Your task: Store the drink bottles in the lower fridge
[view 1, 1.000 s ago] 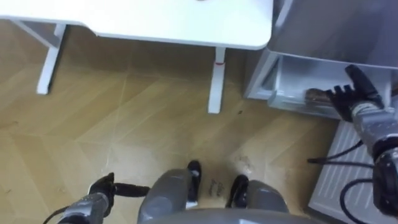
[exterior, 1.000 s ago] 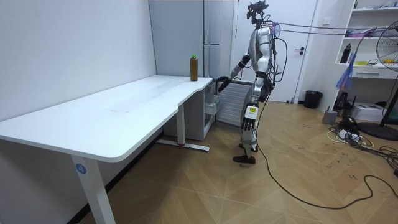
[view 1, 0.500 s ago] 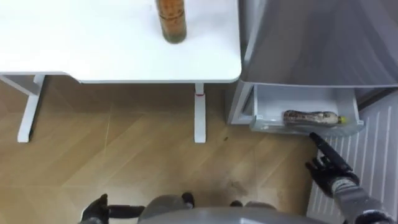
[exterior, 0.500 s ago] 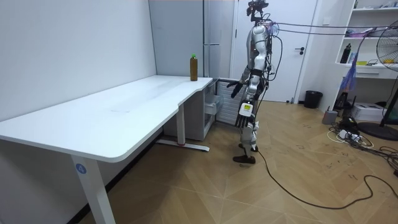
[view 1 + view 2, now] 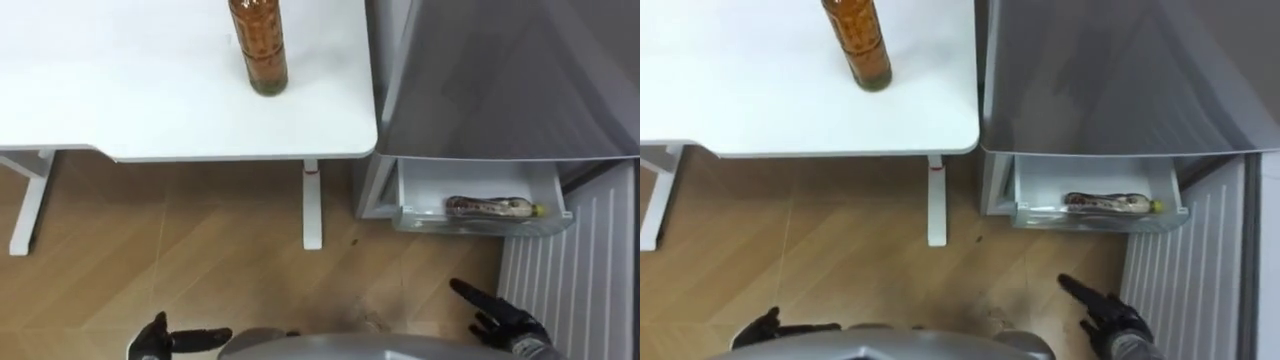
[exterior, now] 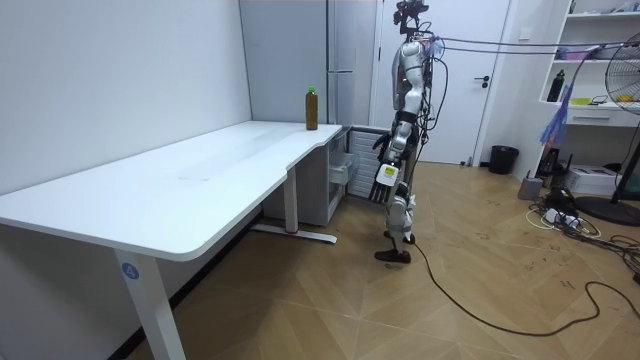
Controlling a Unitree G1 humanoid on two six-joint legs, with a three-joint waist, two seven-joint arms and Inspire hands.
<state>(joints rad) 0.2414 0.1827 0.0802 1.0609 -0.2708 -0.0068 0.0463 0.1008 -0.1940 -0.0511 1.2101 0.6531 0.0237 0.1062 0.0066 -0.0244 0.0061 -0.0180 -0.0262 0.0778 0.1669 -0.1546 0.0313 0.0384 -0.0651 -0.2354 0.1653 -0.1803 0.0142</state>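
A white worktop [image 5: 150, 90] ran along the wall, bare except for one upright bottle of amber drink [image 5: 258, 45] near its rounded corner, just beside the grey fridge [image 5: 500, 80]. At the foot of the fridge a pale drawer [image 5: 415, 190] stood pulled out. A second bottle [image 5: 492, 207] lay on its side inside it, its cap toward the robot's right. The open fridge door [image 5: 570, 270], ribbed on its inner face, stood to the right of the drawer. Below lay a wooden floor [image 5: 180, 260], where the worktop's white leg [image 5: 312, 205] came down.

The right hand [image 5: 500, 318] hung low in front of the drawer, well apart from it, fingers released and stretched out, holding nothing. The left hand [image 5: 165, 340] hung low at the left, fingers also slack and empty.

In the room view the robot stood upright at the far end of the worktop, facing the fridge. On the room view's right were a white door [image 6: 495, 70], a dark bin [image 6: 503, 158], shelves [image 6: 600, 60] and a fan [image 6: 625, 80].
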